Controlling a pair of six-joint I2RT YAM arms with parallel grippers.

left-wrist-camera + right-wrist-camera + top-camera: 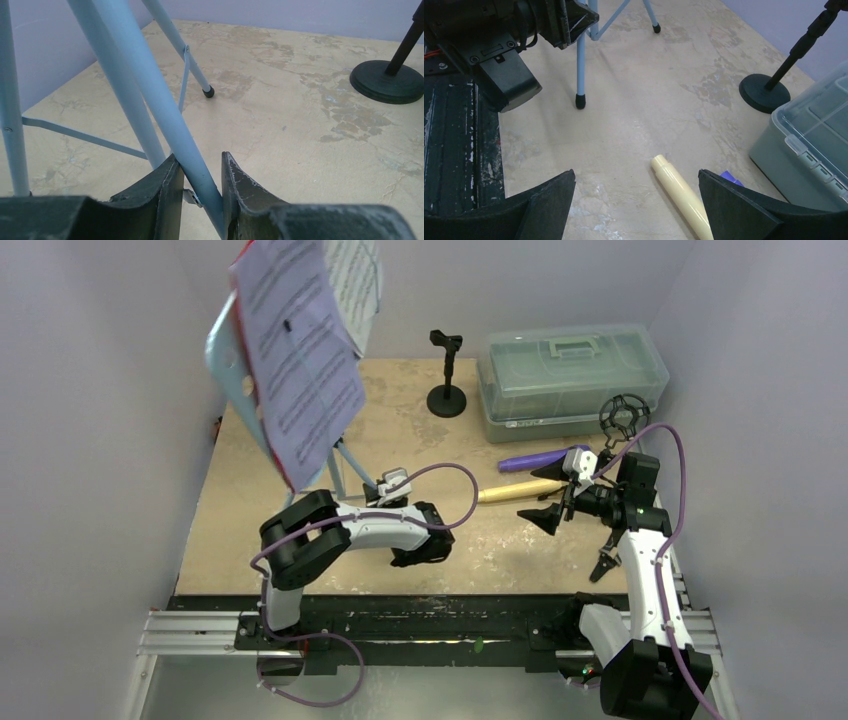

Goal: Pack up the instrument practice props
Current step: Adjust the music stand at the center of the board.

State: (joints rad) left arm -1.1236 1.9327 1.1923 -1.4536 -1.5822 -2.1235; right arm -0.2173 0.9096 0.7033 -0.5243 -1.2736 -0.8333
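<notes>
Left end effector [198, 165] closed on stand leg [150, 90]; stand [222, 345] upright, far left of surface [400, 430]. Right end effector [635, 175] wide open, empty, above cream mic [679, 192]. Risk: top-heavy stand tipping under pull, sheets [300, 360] sliding off.

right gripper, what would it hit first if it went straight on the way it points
Probably the left arm or the stand, ahead of the open right gripper; depth is unclear.

L arm [345, 527] & R arm [650, 560]: white links, blk joints, purple cables [447, 466]. My blk fingers [150, 200]: edges scuffed grey.
</notes>
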